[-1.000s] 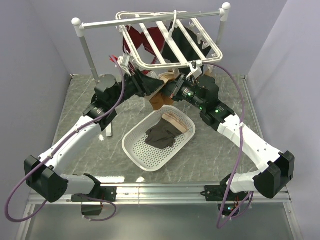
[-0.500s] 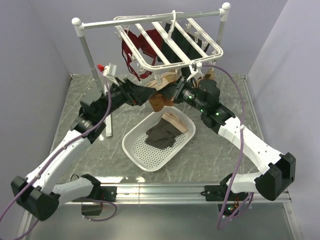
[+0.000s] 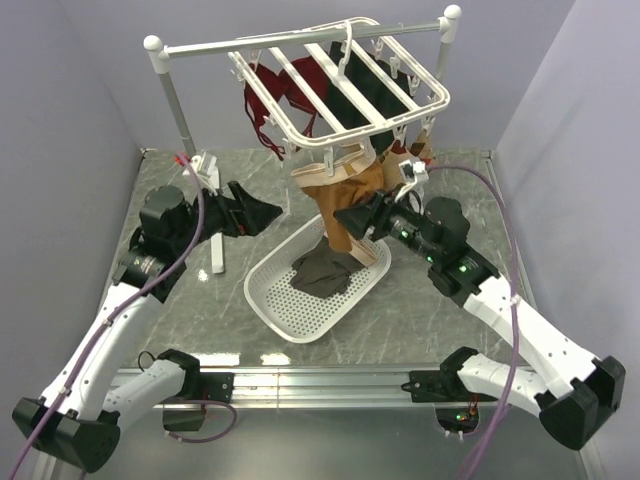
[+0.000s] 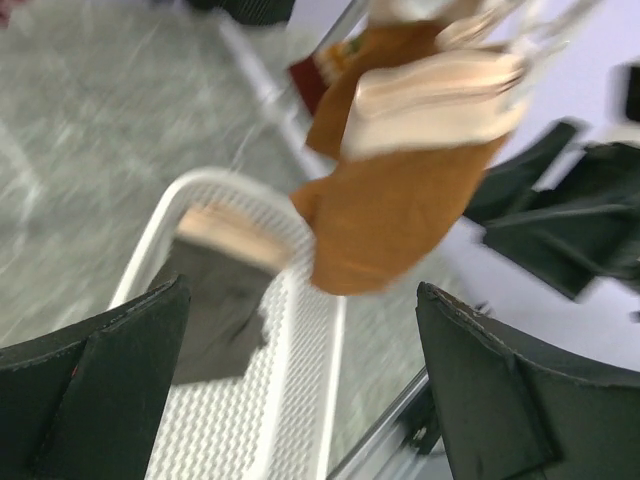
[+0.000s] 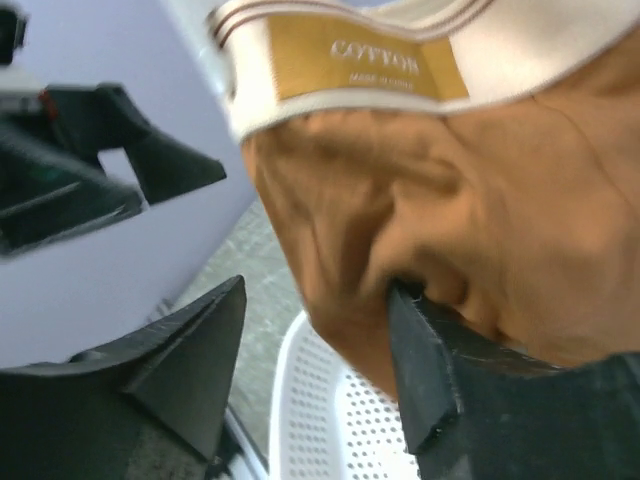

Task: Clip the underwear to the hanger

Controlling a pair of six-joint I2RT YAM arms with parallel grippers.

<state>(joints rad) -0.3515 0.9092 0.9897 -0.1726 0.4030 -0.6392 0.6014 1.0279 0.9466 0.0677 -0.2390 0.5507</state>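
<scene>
The rust-brown underwear (image 3: 347,195) hangs by its pale waistband from clips on the front edge of the white hanger (image 3: 300,135), above the basket. My left gripper (image 3: 265,213) is open, a short way to its left, with nothing between the fingers. My right gripper (image 3: 348,218) is open at the cloth's lower right. In the right wrist view the underwear (image 5: 470,210) fills the upper right and its lower fold brushes one finger (image 5: 425,370). The left wrist view is blurred and shows the underwear (image 4: 400,200) hanging ahead of the open gripper (image 4: 300,385).
A white perforated basket (image 3: 290,310) below holds a dark grey garment (image 3: 322,272) with a beige waistband. A red bra (image 3: 272,100) and a dark garment (image 3: 372,88) hang from the hanger. The hanger hooks on a grey rail (image 3: 250,42) on two posts.
Both grippers opened and drew back from the underwear, left arm to the left, right arm toward the near right. The underwear now hangs free from the clips, and the hanger has swung.
</scene>
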